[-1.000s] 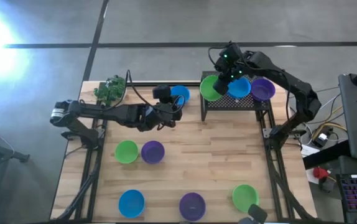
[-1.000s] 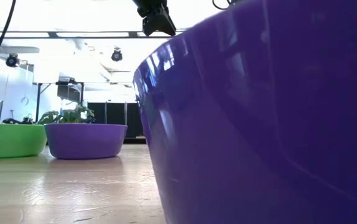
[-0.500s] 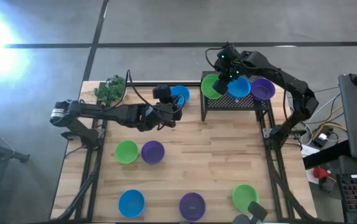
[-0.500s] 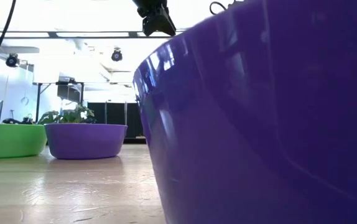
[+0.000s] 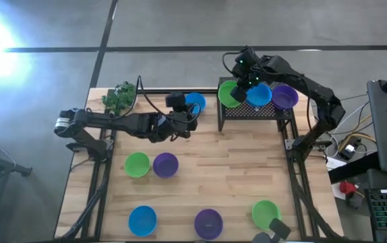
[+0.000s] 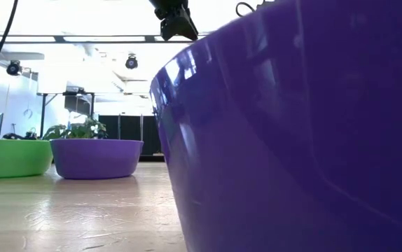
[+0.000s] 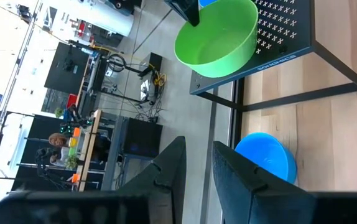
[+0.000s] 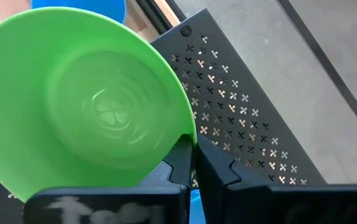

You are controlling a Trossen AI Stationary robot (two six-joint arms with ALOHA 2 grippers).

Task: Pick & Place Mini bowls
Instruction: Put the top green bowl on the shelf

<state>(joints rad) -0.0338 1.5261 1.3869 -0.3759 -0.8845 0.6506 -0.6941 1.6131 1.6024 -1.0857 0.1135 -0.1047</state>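
Note:
Nine mini bowls show in the high view. A green bowl (image 5: 227, 95), a blue one (image 5: 259, 95) and a purple one (image 5: 286, 96) are on the black perforated rack (image 5: 255, 111). A second blue bowl (image 5: 195, 102) sits on the table beside the rack. Green (image 5: 137, 164), purple (image 5: 166, 164), blue (image 5: 142, 219), purple (image 5: 208, 223) and green (image 5: 265, 212) bowls stand nearer. My right gripper (image 5: 240, 84) is shut on the rack's green bowl (image 8: 97, 106). My left gripper (image 5: 183, 123) hovers near the second blue bowl (image 7: 265, 158), narrowly open and holding nothing. My right gripper pinches the green bowl's rim (image 8: 188, 138) between its two fingers, one finger (image 8: 177, 163) on the inner side and the other (image 8: 219, 169) on the outer side. The bowl is at the rack's left end (image 7: 272, 59); whether its base rests there I cannot tell.
A small leafy plant (image 5: 118, 96) stands at the far left corner. The rack fills the far right corner. In the low view a purple bowl (image 6: 292, 140) blocks most of the picture. Bare wood (image 5: 227, 169) lies in the table's middle.
My right gripper has shifted slightly toward the table's right with the green bowl, then stayed still. The left arm and the other bowls have not moved.

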